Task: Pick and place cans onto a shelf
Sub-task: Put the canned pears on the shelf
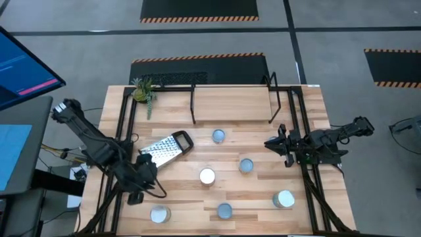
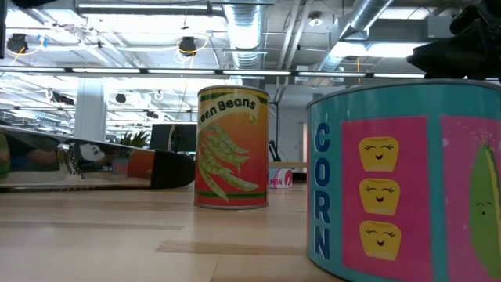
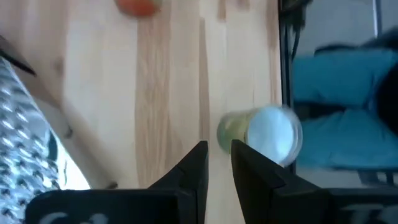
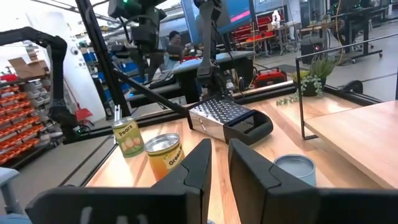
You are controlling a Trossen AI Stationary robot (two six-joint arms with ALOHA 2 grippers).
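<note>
Table seen from above: your six cans stand scattered across centre and 6 o'clock half. Shelf at 12 o'clock, bare. Left gripper at 8 o'clock, fingers narrowly parted, holding nothing, just beside can. Right gripper at 3 o'clock, fingers slightly apart, empty. Grater lies at 9 o'clock.

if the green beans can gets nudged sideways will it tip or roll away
The green beans can stands upright on a flat base on the table, taller than wide, so a low nudge would probably slide it and a high one might tip it. Once on its side its round wall would likely roll. The paper-like label may give a hand some grip, though its weight cannot be told.
</note>
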